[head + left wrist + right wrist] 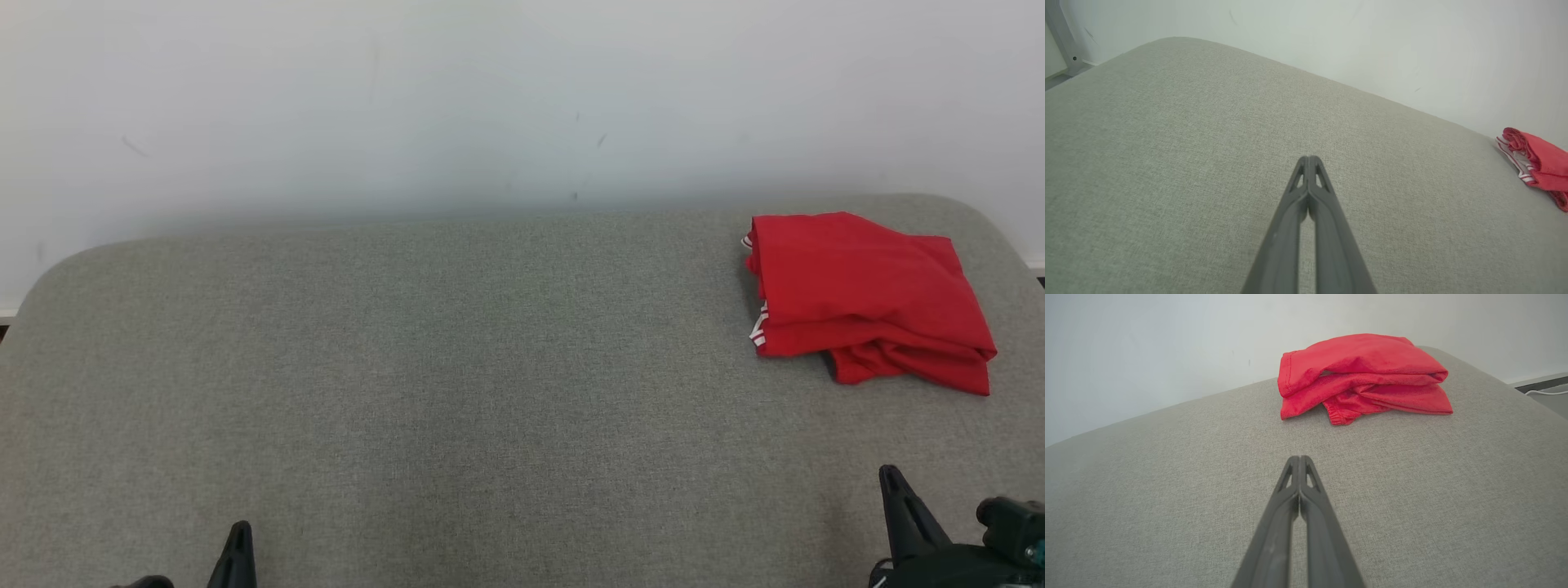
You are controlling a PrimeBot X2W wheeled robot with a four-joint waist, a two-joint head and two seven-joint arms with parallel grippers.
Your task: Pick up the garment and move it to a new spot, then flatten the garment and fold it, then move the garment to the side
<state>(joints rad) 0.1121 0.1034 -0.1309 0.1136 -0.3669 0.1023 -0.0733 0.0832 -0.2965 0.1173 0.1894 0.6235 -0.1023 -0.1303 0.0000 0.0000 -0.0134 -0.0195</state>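
The garment (865,298) is red with white stripes at one edge. It lies folded in a bundle at the far right of the grey padded table (457,367). My right gripper (891,478) is shut and empty near the front edge, well short of the garment. In the right wrist view the garment (1361,379) lies ahead of the shut right gripper (1299,459). My left gripper (239,531) sits at the lower left, shut and empty. In the left wrist view the left gripper (1309,159) points across bare fabric, and the garment (1537,163) shows at the right edge.
A pale wall (490,106) runs behind the table's far edge. The table's corners are rounded. A grey metal post (1061,36) stands past the table's far left corner. A strip of floor with a white cable (1545,392) lies beyond the right edge.
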